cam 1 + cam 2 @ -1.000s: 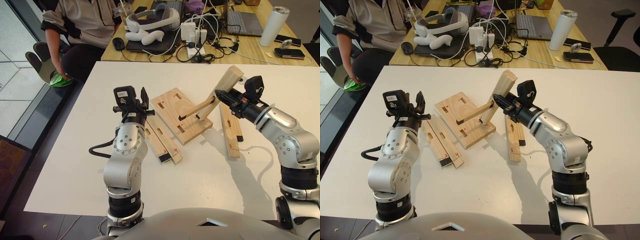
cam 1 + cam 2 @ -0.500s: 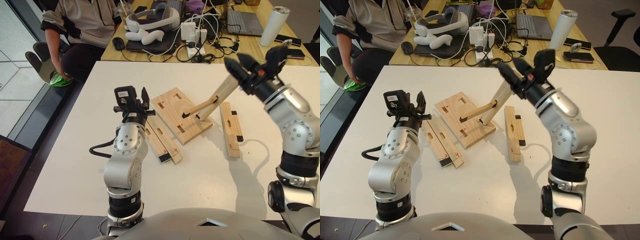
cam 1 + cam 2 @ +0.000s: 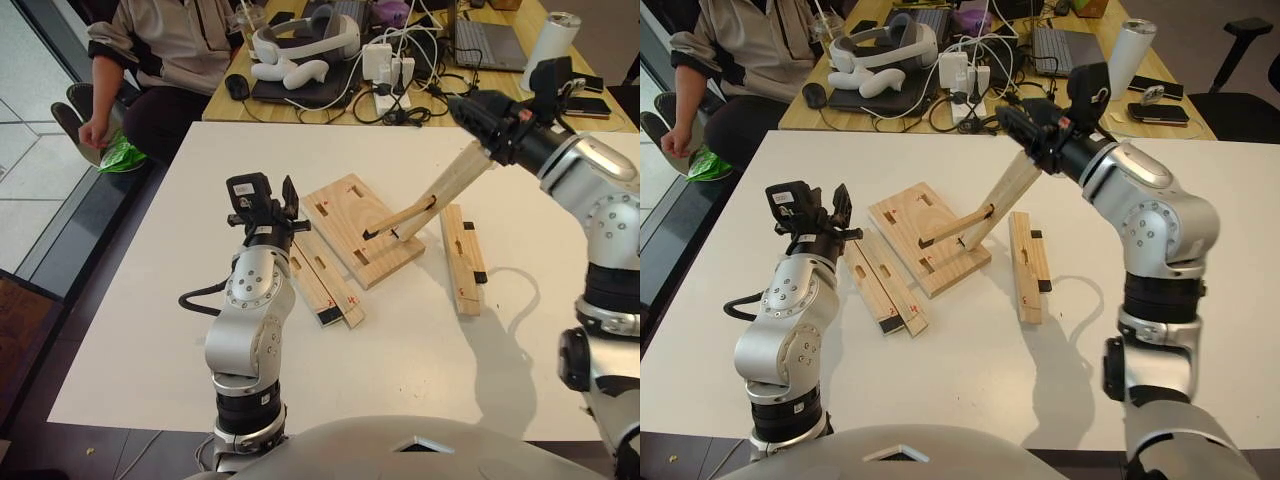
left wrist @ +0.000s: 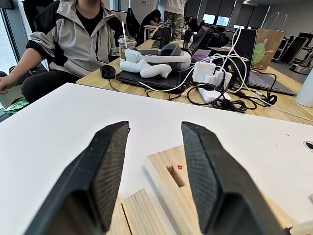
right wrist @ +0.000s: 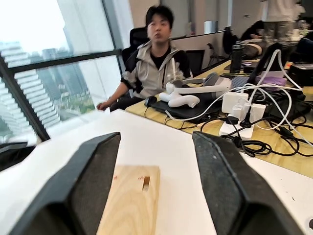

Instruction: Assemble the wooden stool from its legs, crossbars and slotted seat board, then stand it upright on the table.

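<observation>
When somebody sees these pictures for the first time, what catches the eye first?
First the wooden leg that leans steeply up from the seat board in the middle of the table, a crossbar meeting its side. The right gripper is at its upper end, open, the wood outside its fingers. The left gripper, also open, hovers by the board's left corner above two loose legs.

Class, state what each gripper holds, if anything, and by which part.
Nothing is held. The left gripper is open above the loose legs. The right gripper is open at the upper end of the tilted leg, with nothing between its fingers.
</observation>
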Controlling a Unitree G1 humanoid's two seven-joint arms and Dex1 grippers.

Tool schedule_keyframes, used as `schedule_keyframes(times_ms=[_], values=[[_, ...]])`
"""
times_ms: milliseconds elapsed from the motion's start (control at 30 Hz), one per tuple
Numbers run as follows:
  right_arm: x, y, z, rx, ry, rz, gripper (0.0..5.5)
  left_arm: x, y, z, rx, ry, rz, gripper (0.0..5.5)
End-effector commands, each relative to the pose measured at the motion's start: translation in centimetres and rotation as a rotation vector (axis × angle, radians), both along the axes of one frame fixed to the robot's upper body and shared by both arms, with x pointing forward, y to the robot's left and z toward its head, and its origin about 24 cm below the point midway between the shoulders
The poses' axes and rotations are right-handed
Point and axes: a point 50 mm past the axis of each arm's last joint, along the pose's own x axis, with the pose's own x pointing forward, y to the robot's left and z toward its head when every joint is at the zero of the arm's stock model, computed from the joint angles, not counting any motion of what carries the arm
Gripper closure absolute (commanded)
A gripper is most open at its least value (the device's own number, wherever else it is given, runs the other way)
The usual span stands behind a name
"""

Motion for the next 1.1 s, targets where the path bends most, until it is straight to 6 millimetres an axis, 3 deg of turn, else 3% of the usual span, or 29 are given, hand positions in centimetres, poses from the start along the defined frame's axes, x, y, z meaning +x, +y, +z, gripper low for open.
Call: schedule_keyframes(times_ms=[33,167,333,433,500,567,667,733,833,933,1100], values=[[-1.0,0.3,-5.7,-0.026,0.259,0.005,2.79,0.0,-0.9,0.0,-0.048,0.012,-0.011,3.53],[0.3,0.5,-3.3,0.097,0.128,-0.070,2.79,0.0,-0.9,0.0,-0.047,0.012,-0.012,3.53],[2.2,-0.7,2.7,0.467,-0.125,-0.261,2.79,0.0,-0.7,-0.1,-0.038,0.023,-0.014,3.53],[2.0,-2.0,5.8,0.669,-0.243,-0.315,2.79,0.0,0.1,-0.3,-0.018,0.041,-0.007,3.53],[1.4,-2.9,6.6,0.689,-0.289,-0.350,2.79,0.1,0.5,-0.3,-0.010,0.045,-0.001,3.53],[1.0,-4.1,5.4,0.569,-0.271,-0.458,2.79,0.0,0.9,-0.2,-0.005,0.047,0.009,3.53],[-0.7,-6.0,0.6,0.276,-0.125,-0.681,2.79,-0.3,1.5,-0.3,-0.006,0.059,0.031,3.53],[-3.7,-4.8,-3.1,0.161,0.050,-0.692,2.79,-0.4,1.7,-0.2,-0.007,0.061,0.037,3.53],[-8.9,-2.7,-7.0,0.058,0.267,-0.629,2.79,-0.5,1.9,0.1,-0.005,0.061,0.039,3.53],[-12.3,-1.8,-8.5,-0.035,0.396,-0.572,2.79,-0.7,2.1,0.1,-0.001,0.069,0.036,3.53],[-13.7,-1.8,-9.2,-0.100,0.491,-0.623,2.79,-0.6,1.9,0.3,0.003,0.075,0.016,3.53]])
